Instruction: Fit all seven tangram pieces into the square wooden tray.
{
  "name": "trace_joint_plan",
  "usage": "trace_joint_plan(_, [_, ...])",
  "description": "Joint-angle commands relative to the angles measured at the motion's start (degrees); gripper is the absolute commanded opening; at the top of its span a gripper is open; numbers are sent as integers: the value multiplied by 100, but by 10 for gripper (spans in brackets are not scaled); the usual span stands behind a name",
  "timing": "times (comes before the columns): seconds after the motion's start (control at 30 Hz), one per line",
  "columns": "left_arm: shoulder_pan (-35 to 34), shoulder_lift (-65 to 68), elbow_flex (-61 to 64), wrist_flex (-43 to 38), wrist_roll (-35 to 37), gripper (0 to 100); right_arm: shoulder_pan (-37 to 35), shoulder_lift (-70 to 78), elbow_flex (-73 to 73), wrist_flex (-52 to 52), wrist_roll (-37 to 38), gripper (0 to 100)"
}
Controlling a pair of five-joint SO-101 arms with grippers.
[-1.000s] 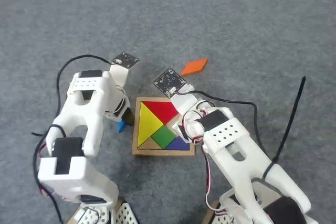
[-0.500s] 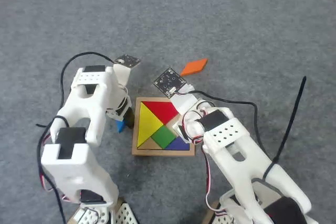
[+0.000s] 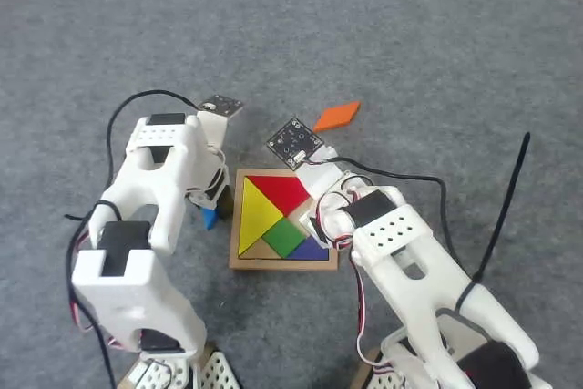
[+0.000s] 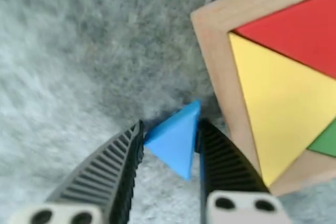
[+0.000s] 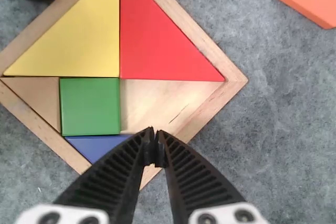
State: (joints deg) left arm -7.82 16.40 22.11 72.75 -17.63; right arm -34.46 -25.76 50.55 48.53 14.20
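**One blue triangle (image 4: 176, 141) to lift over the rim**

Tray (image 3: 282, 264) lies mid-frame, with bare wood showing. Right hand (image 5: 154, 139) hangs clenched above it. Left hand (image 4: 169, 127) grips the blue triangle just left of the tray: raise it clear, then turn it to fit.

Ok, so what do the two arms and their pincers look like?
The left arm and right arm are boxy white plastic shells with black motor blocks, black cables and perforated panels; the right arm also carries red and white wires. The left pincer and right pincer have black ribbed fingers.
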Motion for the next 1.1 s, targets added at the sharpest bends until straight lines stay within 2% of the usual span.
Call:
trace_joint_plan(0.0, [-18,-35,-75,0,123,115,84,-233,-132,48,-70,7])
trace_joint_plan(0.23, [-18,-44,-57,123,149,115,84,-233,-132,48,-70,7])
trace_joint_plan(0.33, [-18,-185,-57,237,431,115,84,-233,-132,48,-62,7])
trace_joint_plan(0.67, [-18,-2338,875,290,1415,115,84,-233,-132,48,-62,7])
trace_joint_plan(0.8, [0,-2734,919,466,1521,115,321,-242,-167,48,-70,7])
trace_joint_plan(0.9, [325,-2831,919,571,1530,115,690,-374,-308,154,-193,7])
trace_joint_plan(1.07, [1442,-2813,919,571,1820,115,1745,-1174,-378,391,-1011,7])
